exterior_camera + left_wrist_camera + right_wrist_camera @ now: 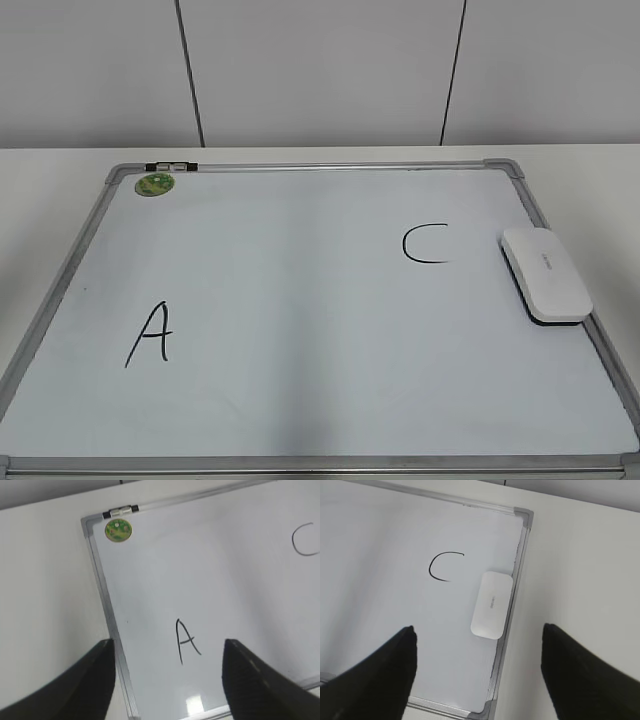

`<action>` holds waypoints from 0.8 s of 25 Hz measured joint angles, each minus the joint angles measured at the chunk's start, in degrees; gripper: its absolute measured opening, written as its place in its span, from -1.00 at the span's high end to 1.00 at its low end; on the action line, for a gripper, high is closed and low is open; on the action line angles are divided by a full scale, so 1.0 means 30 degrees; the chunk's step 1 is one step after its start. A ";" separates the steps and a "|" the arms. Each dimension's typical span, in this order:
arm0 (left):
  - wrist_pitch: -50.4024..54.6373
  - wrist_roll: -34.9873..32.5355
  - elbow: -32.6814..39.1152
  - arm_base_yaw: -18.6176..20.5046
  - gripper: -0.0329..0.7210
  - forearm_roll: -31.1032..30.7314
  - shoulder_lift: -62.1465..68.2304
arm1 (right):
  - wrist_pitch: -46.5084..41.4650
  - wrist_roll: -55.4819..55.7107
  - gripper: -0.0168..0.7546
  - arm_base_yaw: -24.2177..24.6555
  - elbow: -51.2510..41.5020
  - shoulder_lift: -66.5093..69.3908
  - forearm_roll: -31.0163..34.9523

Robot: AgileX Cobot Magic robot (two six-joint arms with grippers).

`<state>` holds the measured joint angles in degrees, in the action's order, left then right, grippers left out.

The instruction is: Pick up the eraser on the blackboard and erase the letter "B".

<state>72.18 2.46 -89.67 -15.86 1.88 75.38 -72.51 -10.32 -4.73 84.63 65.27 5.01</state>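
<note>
The blackboard lies flat on the table, a white board in a silver frame. The eraser, a white rounded block, rests on the board at its right edge, just right of a black "C". No letter "B" shows in any view; only the "C" and an "A" are drawn. My right gripper hangs open high above the eraser and the board's near right corner. My left gripper is open above the "A" and the left frame. Neither gripper appears in the exterior view.
A round green magnet sits in the board's far left corner, beside a small black clip on the top frame. White table surrounds the board. A panelled wall stands behind.
</note>
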 joint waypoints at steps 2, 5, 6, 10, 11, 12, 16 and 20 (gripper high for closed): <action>0.0000 -0.0002 0.1465 0.0000 -0.37 -0.0135 -0.1233 | 0.0000 -0.0040 -0.58 -0.0006 -0.0754 -0.0570 0.0103; 0.0000 0.0007 0.3666 0.0000 -0.37 -0.0306 -0.2966 | 0.0000 -0.0068 -0.58 -0.0006 -0.1892 -0.1668 0.0208; 0.0000 0.0007 0.4420 0.0000 -0.37 -0.0306 -0.3592 | 0.0000 -0.0068 -0.58 -0.0039 -0.2269 -0.2117 0.0239; 0.0039 0.0039 0.7115 0.0000 -0.37 -0.0380 -0.6131 | 0.0000 -0.0068 -0.58 -0.0039 -0.3546 -0.3639 0.0373; 0.0039 0.0039 0.7763 0.0000 -0.37 -0.0417 -0.6721 | 0.0000 -0.0068 -0.58 -0.0039 -0.3863 -0.4067 0.0414; 0.0039 0.0039 0.8278 0.0000 -0.37 -0.0417 -0.7434 | 0.0000 -0.0068 -0.58 -0.0039 -0.4319 -0.4635 0.0456; 0.0039 0.0039 1.0409 0.0000 -0.37 -0.0459 -1.0266 | 0.0000 -0.0068 -0.58 -0.0039 -0.5945 -0.7242 0.0487; 0.0078 0.0039 1.2310 0.0000 -0.37 -0.0459 -1.2973 | 0.0000 0.0180 -0.58 -0.0039 -0.7970 -1.0173 0.0750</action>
<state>72.41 2.58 -52.73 -15.86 0.50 36.47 -72.51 -9.78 -4.85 60.72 34.75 7.26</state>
